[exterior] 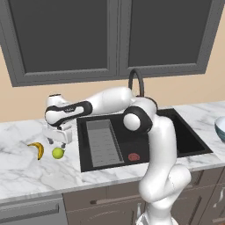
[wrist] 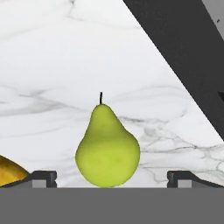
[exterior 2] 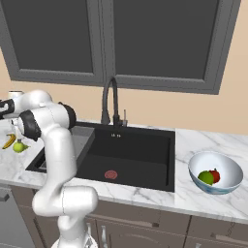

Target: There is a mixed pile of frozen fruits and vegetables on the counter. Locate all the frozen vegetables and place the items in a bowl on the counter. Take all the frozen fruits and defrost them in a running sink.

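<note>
Left of the sink (exterior: 132,145), a banana (exterior: 38,150) lies on the marble counter (exterior: 26,176), and just beside it, nearer the sink, sits a yellow-green pear (exterior: 58,153) — stem up in my hand view. My claw (exterior: 60,142) hangs right over that pear, fingers spread wide, one on each side of it, not touching it. The sink's black basin holds a grey ribbed tray (exterior: 104,143) and a reddish drain (exterior: 134,156). Well to the right of the sink, the pale bowl (exterior 2: 227,186) rests on the counter — a green ball (exterior 2: 206,177) and a red round piece (exterior 2: 215,175) lie inside, touching.
</note>
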Controlling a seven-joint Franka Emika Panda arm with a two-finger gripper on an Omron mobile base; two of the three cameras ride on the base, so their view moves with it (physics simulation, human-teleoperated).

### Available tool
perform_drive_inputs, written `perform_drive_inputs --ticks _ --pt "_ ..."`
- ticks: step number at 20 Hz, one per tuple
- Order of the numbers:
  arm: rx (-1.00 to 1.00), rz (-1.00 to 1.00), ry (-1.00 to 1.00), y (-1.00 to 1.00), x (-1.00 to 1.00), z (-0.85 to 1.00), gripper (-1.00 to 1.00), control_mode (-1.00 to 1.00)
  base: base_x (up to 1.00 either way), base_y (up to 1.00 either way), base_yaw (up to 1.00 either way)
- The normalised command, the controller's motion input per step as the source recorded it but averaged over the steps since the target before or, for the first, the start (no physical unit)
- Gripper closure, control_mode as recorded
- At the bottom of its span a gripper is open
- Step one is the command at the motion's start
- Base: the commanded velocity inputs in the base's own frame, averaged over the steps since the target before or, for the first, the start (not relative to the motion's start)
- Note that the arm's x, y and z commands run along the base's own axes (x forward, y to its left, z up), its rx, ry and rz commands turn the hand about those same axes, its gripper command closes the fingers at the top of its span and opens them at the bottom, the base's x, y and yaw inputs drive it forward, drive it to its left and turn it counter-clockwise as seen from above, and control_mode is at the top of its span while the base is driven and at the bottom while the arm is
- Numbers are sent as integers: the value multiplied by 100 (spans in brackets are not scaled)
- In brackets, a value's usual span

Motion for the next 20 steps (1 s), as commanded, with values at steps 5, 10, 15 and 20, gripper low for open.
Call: perform_drive_inputs --ticks 5,10,15,20 --pt "0 -2 9 -15 -10 -30 -100 -100 0 0 0" --pt "-1 -1 6 -1 -14 -28 -100 -100 0 0 0" --pt "-1 0 5 10 -3 -26 -100 -100 0 0 0" --pt "0 0 4 0 -2 -23 -100 -100 0 0 0"
